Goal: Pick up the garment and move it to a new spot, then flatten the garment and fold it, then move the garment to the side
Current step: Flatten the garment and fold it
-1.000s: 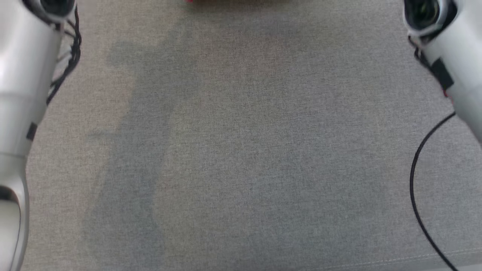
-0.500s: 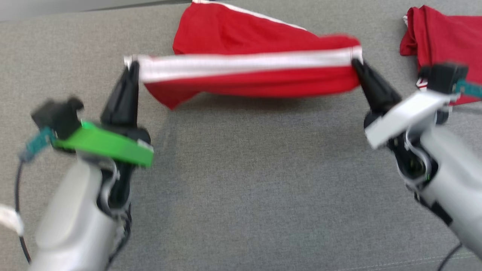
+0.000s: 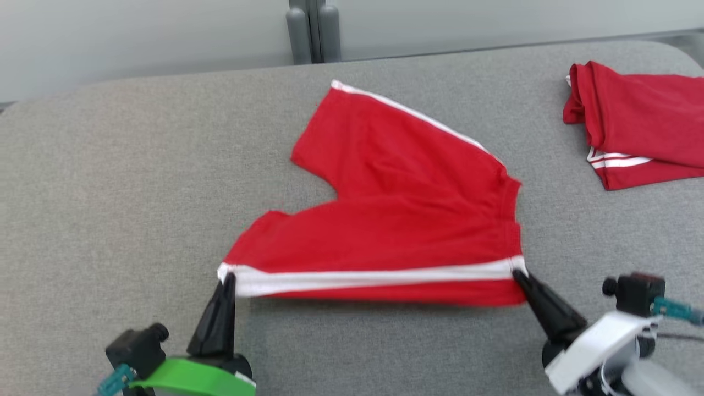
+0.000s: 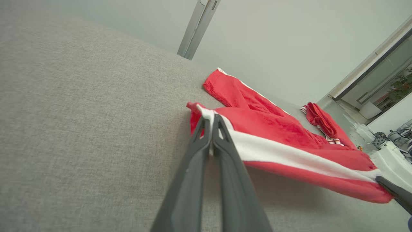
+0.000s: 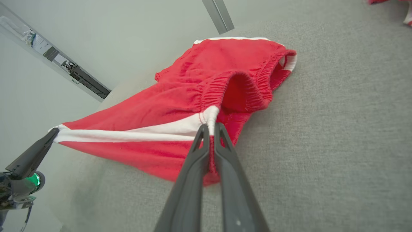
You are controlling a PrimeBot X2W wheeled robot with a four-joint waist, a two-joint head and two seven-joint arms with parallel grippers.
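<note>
— Across the middle of the grey padded surface [image 3: 137, 181], where do the red shorts [image 3: 396, 231] sit?
— Mostly lying on it, with one leg pointing to the far side. The near edge, along the white stripe [image 3: 374, 278], is stretched taut and raised just off the fabric.
— What holds that edge?
— The left gripper [image 3: 226, 279] has its jaws pinched closed on the hem corner at the stripe's left end. The right gripper [image 3: 518, 276] is clamped on the waistband at the right end.
— Anything else?
— Another red garment [image 3: 638, 126] lies folded at the far right, well apart.
</note>
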